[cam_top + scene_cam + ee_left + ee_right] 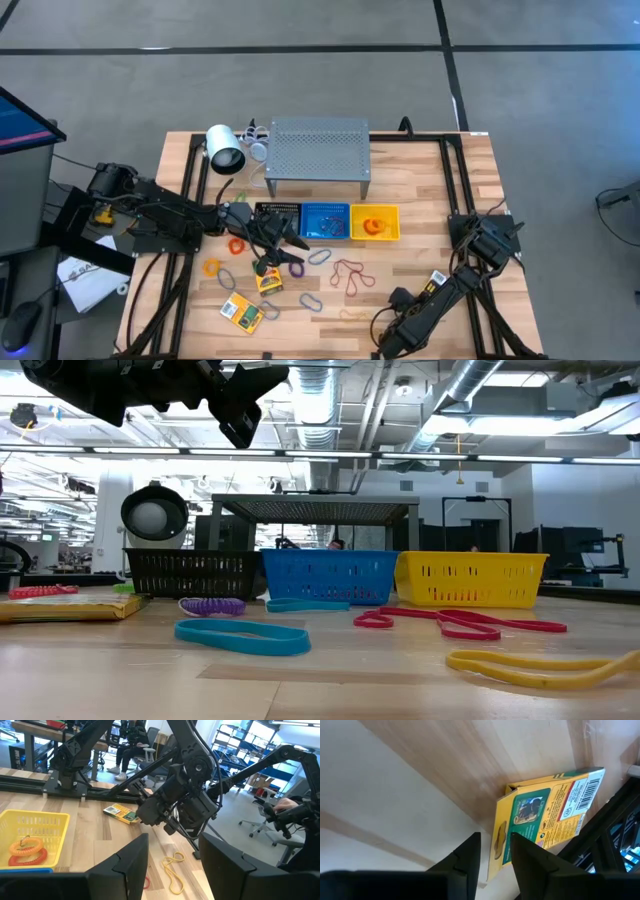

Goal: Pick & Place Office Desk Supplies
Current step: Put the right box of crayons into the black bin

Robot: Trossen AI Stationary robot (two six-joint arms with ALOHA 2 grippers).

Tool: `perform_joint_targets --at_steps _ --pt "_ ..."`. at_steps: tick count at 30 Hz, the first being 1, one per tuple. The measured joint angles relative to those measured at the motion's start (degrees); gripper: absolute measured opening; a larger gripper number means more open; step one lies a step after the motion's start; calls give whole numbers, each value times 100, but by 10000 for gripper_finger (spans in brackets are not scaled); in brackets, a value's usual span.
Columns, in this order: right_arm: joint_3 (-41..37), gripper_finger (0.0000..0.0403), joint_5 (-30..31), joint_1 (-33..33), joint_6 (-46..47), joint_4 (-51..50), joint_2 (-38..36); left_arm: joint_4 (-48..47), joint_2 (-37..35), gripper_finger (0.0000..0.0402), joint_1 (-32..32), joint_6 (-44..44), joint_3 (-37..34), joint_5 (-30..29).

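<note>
Right gripper (pixel 495 851) reaches for a crayon pack (pixel 545 815) at the table's (pixel 420 230) 4 o'clock edge. Left gripper (pixel 290 243), fingers spread, hovers over bands (pixel 350 272) just below the bins (pixel 325 222).

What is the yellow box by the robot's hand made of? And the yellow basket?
The yellow box looks like thin printed cardboard: flat folded panels, an end flap, a barcode and a slightly glossy print. The yellow basket looks like moulded plastic: one even bright colour, thin slotted walls and a smooth rim. Neither can be told for sure by looks alone.

Three baskets (pixel 325 222) stand side by side before the shelf (pixel 318 150); band loops (pixel 348 274) lie scattered before them (two crayon packs (pixel 241 312) too).
</note>
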Motion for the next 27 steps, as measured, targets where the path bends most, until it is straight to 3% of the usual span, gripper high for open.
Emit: perform_joint_targets --at_steps 14,27 --pt "18 98 1 0 0 -24 0 -17 0 170 0 0 0 1" --pt "20 44 2 0 -2 -24 -9 -17 0 170 0 0 0 1"
